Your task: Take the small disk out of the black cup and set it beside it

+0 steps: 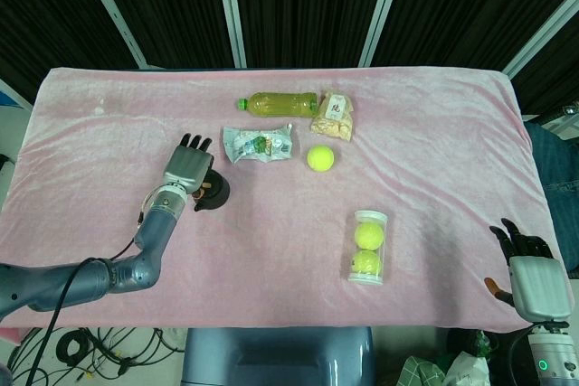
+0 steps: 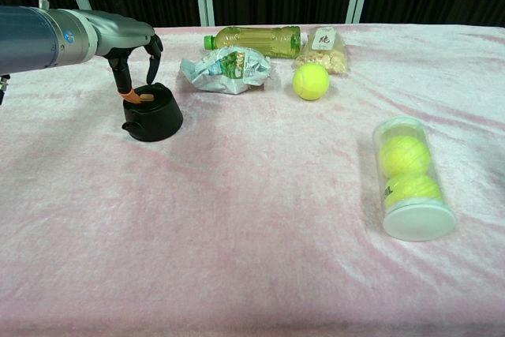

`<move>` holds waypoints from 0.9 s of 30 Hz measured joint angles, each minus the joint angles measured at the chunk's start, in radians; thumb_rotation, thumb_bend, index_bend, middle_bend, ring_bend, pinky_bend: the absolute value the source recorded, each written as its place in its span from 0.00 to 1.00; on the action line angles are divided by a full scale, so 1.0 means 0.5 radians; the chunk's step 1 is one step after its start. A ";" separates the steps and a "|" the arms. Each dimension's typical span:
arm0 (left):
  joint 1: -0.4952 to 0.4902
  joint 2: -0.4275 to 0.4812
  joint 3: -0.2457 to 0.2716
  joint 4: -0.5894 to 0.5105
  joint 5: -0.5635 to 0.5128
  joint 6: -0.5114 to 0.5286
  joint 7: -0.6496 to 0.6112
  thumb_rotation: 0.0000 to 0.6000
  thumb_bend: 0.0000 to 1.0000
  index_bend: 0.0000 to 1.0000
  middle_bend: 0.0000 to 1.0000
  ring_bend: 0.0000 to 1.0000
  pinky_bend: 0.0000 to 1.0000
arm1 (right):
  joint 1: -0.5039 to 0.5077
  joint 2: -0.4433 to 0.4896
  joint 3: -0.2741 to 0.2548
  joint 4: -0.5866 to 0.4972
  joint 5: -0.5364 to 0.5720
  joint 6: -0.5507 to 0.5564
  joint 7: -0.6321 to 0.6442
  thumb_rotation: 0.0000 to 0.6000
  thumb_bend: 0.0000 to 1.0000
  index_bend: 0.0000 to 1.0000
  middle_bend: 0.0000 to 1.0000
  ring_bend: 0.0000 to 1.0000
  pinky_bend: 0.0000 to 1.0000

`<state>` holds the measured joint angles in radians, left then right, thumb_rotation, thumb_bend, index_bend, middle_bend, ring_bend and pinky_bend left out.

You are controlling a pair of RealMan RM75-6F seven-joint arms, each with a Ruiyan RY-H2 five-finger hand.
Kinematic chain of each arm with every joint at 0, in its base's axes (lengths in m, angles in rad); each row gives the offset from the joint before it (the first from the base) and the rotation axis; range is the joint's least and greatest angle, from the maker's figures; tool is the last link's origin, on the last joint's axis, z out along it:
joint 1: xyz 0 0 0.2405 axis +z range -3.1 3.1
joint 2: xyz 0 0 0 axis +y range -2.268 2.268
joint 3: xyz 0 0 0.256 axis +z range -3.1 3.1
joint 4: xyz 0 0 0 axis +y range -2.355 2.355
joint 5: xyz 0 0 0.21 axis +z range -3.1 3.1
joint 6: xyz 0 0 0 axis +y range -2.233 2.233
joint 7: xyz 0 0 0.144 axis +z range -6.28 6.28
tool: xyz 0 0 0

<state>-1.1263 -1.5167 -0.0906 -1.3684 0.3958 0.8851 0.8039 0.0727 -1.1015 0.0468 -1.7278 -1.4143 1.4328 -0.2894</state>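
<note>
The black cup (image 1: 215,194) (image 2: 152,117) stands on the pink cloth, left of centre. A small tan disk (image 2: 147,97) shows at its mouth. My left hand (image 1: 187,167) (image 2: 130,46) hovers over the cup's left side, fingers pointing down and apart. One orange-tipped finger (image 2: 127,95) dips into the cup just left of the disk; whether it touches the disk is unclear. The other fingers stay above the rim. My right hand (image 1: 528,270) hovers at the table's near right corner, fingers spread, holding nothing.
Behind the cup lie a crumpled wrapper (image 2: 227,69), a green tea bottle (image 2: 252,38) and a snack bag (image 2: 322,47). A loose tennis ball (image 2: 311,81) sits at centre. A clear tube with two tennis balls (image 2: 408,177) lies to the right.
</note>
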 measured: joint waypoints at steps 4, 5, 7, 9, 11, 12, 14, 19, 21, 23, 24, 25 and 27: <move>-0.003 -0.021 0.006 0.028 -0.007 -0.012 0.009 1.00 0.24 0.51 0.07 0.00 0.00 | 0.000 0.001 0.001 -0.001 0.002 -0.001 0.001 1.00 0.09 0.19 0.10 0.26 0.21; -0.004 -0.028 0.005 0.034 -0.006 -0.015 0.008 1.00 0.25 0.51 0.07 0.00 0.00 | 0.000 0.001 0.001 -0.001 0.003 -0.001 0.002 1.00 0.09 0.19 0.10 0.26 0.21; -0.007 -0.043 0.005 0.049 -0.001 -0.020 0.008 1.00 0.26 0.52 0.07 0.00 0.00 | 0.000 0.001 0.001 -0.001 0.002 0.000 0.004 1.00 0.09 0.19 0.10 0.26 0.21; -0.009 -0.057 0.006 0.061 0.004 -0.023 0.010 1.00 0.26 0.52 0.08 0.00 0.00 | 0.000 0.002 0.001 -0.001 0.000 -0.001 0.004 1.00 0.09 0.19 0.10 0.26 0.21; -0.011 -0.069 0.008 0.073 0.006 -0.023 0.016 1.00 0.27 0.52 0.08 0.00 0.00 | 0.000 0.002 0.001 -0.001 -0.001 -0.001 0.006 1.00 0.09 0.19 0.10 0.26 0.21; -0.013 -0.077 0.011 0.081 0.005 -0.022 0.023 1.00 0.28 0.52 0.08 0.00 0.00 | 0.000 0.003 0.001 -0.001 0.000 0.000 0.008 1.00 0.09 0.19 0.10 0.26 0.21; -0.016 -0.091 0.016 0.095 0.001 -0.022 0.036 1.00 0.30 0.53 0.08 0.00 0.00 | -0.001 0.003 0.001 -0.002 0.000 0.001 0.010 1.00 0.09 0.19 0.10 0.26 0.21; -0.025 -0.117 0.021 0.122 -0.015 -0.015 0.065 1.00 0.34 0.54 0.08 0.00 0.00 | 0.000 0.005 0.001 -0.002 0.000 -0.001 0.012 1.00 0.09 0.19 0.10 0.26 0.21; -0.028 -0.120 0.022 0.124 -0.015 -0.005 0.079 1.00 0.34 0.54 0.08 0.00 0.00 | 0.001 0.005 0.001 -0.002 0.000 -0.002 0.013 1.00 0.09 0.19 0.10 0.26 0.21; -0.030 -0.126 0.024 0.125 -0.016 0.006 0.090 1.00 0.34 0.54 0.08 0.00 0.00 | 0.001 0.006 0.001 -0.003 -0.001 -0.003 0.015 1.00 0.09 0.19 0.10 0.26 0.21; -0.030 -0.129 0.024 0.125 -0.019 0.009 0.095 1.00 0.35 0.55 0.08 0.00 0.00 | 0.001 0.007 0.001 -0.003 -0.002 -0.002 0.015 1.00 0.09 0.19 0.10 0.26 0.21; -0.031 -0.132 0.025 0.125 -0.020 0.011 0.098 1.00 0.36 0.55 0.08 0.00 0.00 | 0.000 0.008 0.001 -0.003 -0.003 -0.001 0.016 1.00 0.09 0.19 0.10 0.26 0.21; -0.031 -0.139 0.027 0.126 -0.023 0.012 0.107 1.00 0.37 0.56 0.08 0.00 0.00 | -0.001 0.009 0.001 -0.004 -0.002 0.000 0.018 1.00 0.09 0.19 0.10 0.26 0.21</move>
<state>-1.1417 -1.5860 -0.0769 -1.3053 0.3844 0.8911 0.8575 0.0723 -1.0972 0.0471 -1.7300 -1.4154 1.4326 -0.2804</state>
